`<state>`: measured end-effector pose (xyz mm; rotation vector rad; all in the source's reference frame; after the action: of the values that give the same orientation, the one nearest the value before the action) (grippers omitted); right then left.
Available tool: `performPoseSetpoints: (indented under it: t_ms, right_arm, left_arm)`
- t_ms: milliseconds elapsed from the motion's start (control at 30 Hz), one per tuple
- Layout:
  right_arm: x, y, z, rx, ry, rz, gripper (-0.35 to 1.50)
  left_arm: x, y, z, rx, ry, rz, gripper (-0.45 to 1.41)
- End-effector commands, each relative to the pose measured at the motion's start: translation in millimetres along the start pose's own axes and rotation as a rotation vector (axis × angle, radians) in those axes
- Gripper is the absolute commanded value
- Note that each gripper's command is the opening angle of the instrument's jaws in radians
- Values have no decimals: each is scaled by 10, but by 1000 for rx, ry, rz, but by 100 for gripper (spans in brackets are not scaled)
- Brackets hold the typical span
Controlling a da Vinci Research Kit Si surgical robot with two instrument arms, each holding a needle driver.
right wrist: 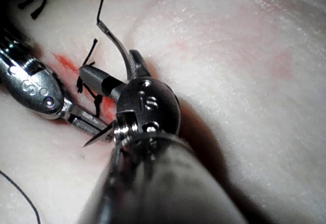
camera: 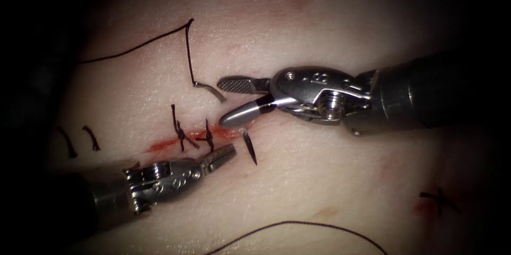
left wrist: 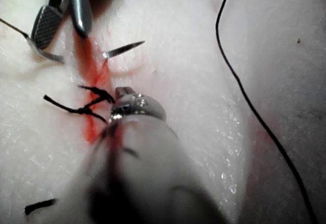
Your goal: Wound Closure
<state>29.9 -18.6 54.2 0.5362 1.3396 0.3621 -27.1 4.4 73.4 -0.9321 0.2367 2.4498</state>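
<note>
I see the needle (camera: 248, 146) through the tissue (camera: 330, 180) at the right end of the cut (camera: 191, 137): tip out below it, swaged tail (camera: 210, 90) out above, thread (camera: 187, 52) running up and left. Right tool (camera: 231, 101) has jaws wide open, holding nothing, straddling the gap just beside the tail. Left tool (camera: 226, 154) sits near the tip, jaws nearly closed, empty as far as I can tell. 2 knots (camera: 181, 133) left of the needle. Open tissue to the right of the tip; 1 loose thread loop (camera: 298, 225) near the lower edge.
</note>
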Motion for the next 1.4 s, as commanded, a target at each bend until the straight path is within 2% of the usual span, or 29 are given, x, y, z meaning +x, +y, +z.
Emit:
performPoseSetpoints:
  t_ms: [33, 167, 333, 400, 467, 500, 567, 600, 700, 800, 1200, 1400]
  right_arm:
    - [3, 2, 12, -2, 4, -8, 133]
    - [15, 10, 26, 1, -60, -37, 133]
    - [13, 13, 36, 12, -122, -54, 130]
    - [8, 11, 40, 24, -164, -69, 123]
    - [4, 8, 43, 29, -179, -76, 108]
    - [4, 7, 44, 30, -179, -78, 83]
    - [2, 5, 41, 35, -180, -81, -21]
    - [3, 4, 37, 30, -182, -78, -35]
    - [5, 5, 26, -26, -200, -44, -35]
    - [1, 0, 21, -33, -207, 15, -35]
    - [-36, -22, 2, -26, -291, 284, -35]
    - [-37, -32, -6, -22, -302, 342, -35]
  left_arm:
    - [0, 3, 8, 2, -1, -1, -40]
    - [-1, 5, 8, 1, 1, 0, -40]
    - [-1, 5, 7, 1, 1, 0, -40]
    - [-1, 6, 6, 1, 1, 0, -40]
    - [-1, 6, 6, 1, 1, 0, -40]
    - [-1, 6, 6, 1, 1, 0, -40]
    - [-1, 6, 6, 1, 1, 0, -40]
    - [-2, 6, 5, 0, 1, 0, -40]
    - [-2, 5, 4, -2, 2, 1, -42]
    - [-3, 5, 3, -3, 2, 1, -42]
    - [-2, 2, 3, -2, 4, 5, -43]
    - [-2, 2, 3, -3, 4, 5, -43]
